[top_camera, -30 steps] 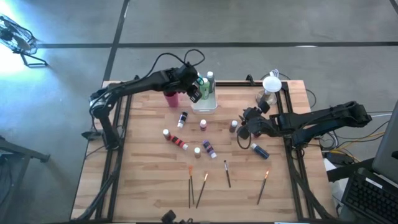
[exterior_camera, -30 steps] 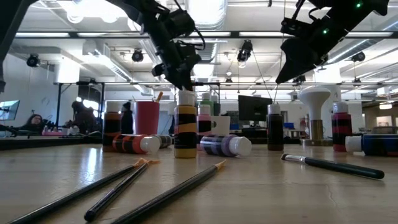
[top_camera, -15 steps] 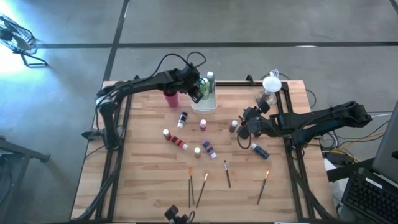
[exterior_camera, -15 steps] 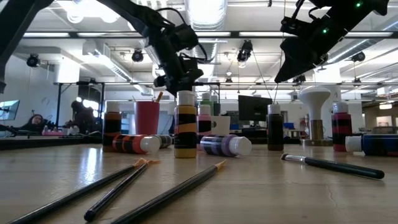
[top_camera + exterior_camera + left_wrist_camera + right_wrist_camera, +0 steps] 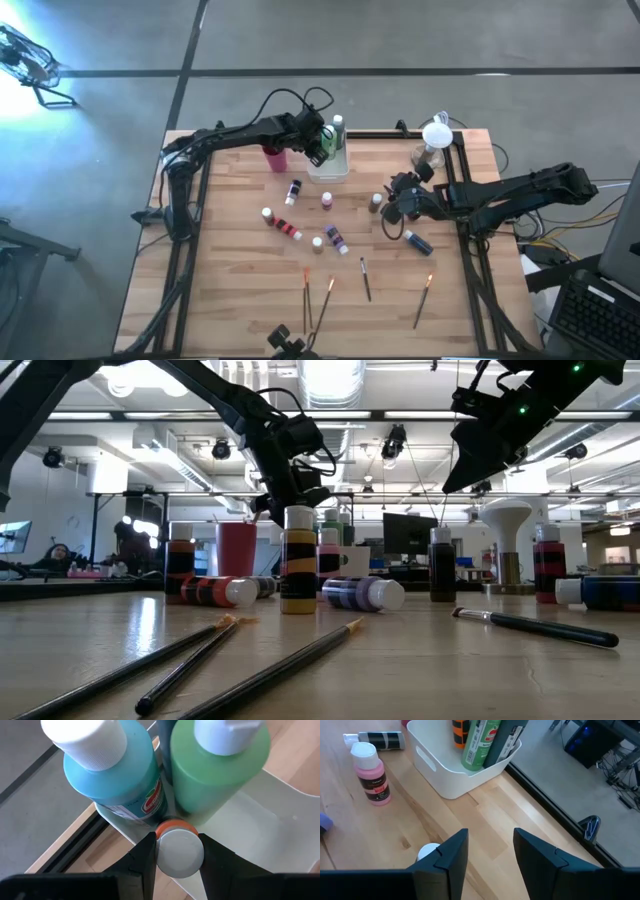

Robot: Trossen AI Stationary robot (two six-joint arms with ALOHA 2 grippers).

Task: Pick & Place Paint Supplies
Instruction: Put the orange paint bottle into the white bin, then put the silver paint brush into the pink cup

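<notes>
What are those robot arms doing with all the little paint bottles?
They are tidying paints into the white tray. The left gripper holds an orange bottle by its white cap over the tray, beside a teal bottle and a green bottle already inside. The right gripper hangs open above the table near a dark bottle. More bottles and four paintbrushes wait on the table.

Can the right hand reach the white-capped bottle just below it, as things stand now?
Probably yes. The right hand hangs open well above the table, and the white-capped bottle shows right beside one of its fingers, standing alone. The pink bottle and the white tray stand farther off, so nothing seems to block it.
</notes>
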